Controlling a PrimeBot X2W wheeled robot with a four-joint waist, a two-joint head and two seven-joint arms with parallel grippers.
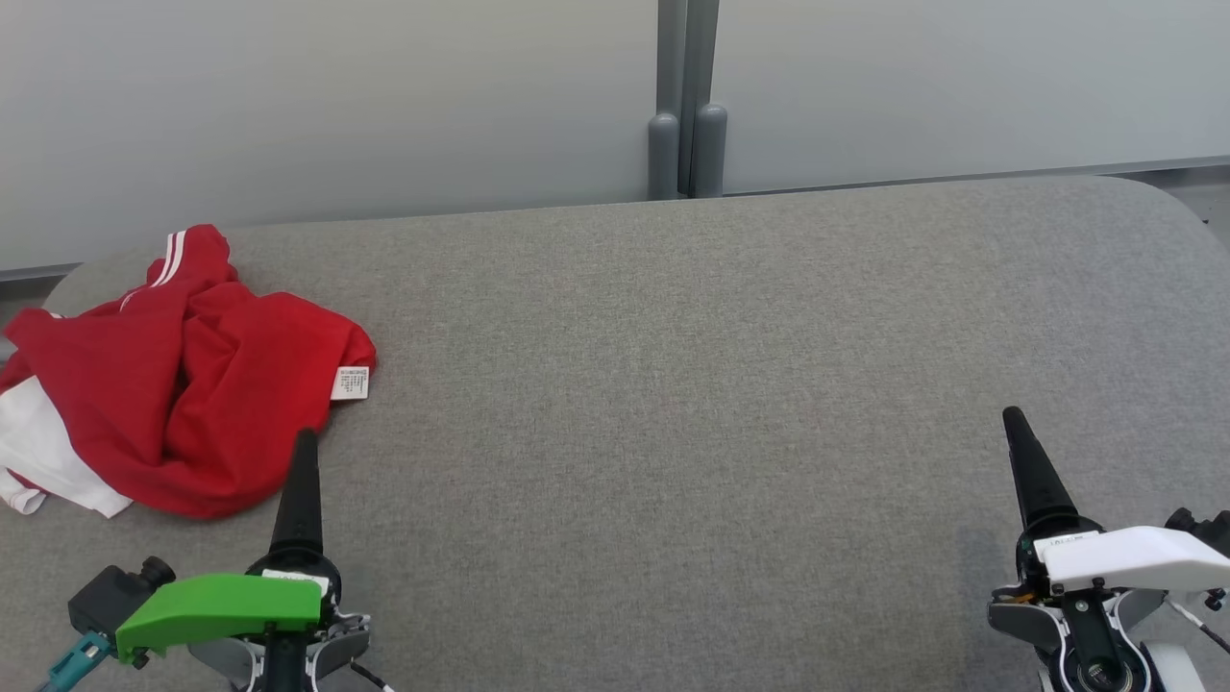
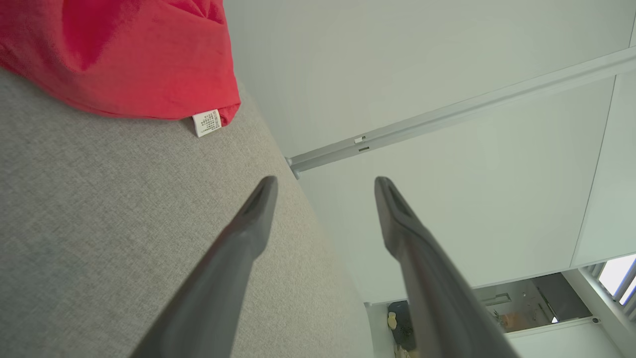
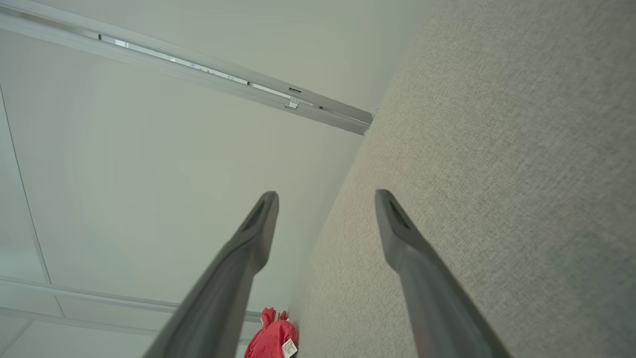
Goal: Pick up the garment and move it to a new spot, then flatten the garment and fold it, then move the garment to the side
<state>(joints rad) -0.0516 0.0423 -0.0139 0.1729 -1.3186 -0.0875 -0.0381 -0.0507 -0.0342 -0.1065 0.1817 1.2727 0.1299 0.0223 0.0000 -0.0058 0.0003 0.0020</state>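
Garment (image 1: 192,384): red with white parts, one crumpled heap at the left end of the table (image 1: 673,384), reaching that end's edge. Nothing grips it.

1. Left gripper (image 1: 304,447), green cover, near left. The left wrist view shows the fingers spread wide with nothing between them, above the grey cover, pointing toward the far edge. In the head view its fingertip overlaps the heap's near right edge. The wrist view shows the heap off to one side, close by but apart from both fingers.

2. Right gripper (image 1: 1019,428), white cover, near right, well apart from the garment. Fingers spread wide with nothing between them, pointing toward the far edge.

3. Garment, detail. The heap is broader than it is deep. Its long axis runs across the table, from the left edge toward the middle. Collar and hem cannot be told among the folds. A lobe with two white stripes (image 1: 171,258) points toward the far edge. A white panel (image 1: 43,452) lies at the near left, partly under red folds. A small white label (image 1: 350,383) hangs off the right tip, toward the table's middle, flat on the cover.

4. Table: grey woven cover, rounded far corners, long side across the head view.

5. Wall (image 1: 336,96): pale panels just behind the far edge. A grey post (image 1: 685,144) stands between two of them, near the middle.
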